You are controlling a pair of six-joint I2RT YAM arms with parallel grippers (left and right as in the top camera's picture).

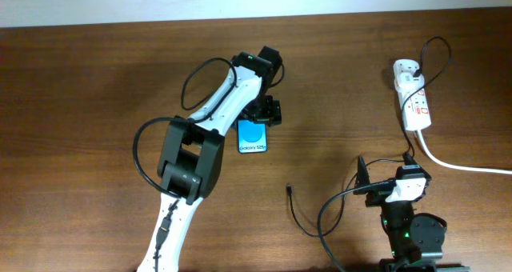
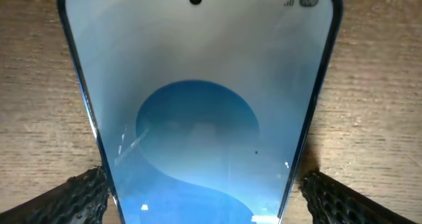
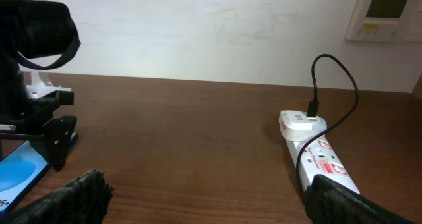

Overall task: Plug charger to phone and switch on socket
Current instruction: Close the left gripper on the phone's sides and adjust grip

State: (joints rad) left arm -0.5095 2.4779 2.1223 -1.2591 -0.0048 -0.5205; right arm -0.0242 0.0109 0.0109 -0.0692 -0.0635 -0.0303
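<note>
One end of the phone (image 1: 253, 140) sat hidden under my left gripper (image 1: 262, 116), jaws wide, straddling it. Its long axis ran front-to-back on the table (image 1: 80, 104), text end toward me. My right gripper (image 1: 386, 186) gaped empty.

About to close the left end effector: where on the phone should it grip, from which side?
The two long edges, coming from above: the phone lies flat, screen up, on the table, and the left end effector has its fingers open either side of those edges.
</note>
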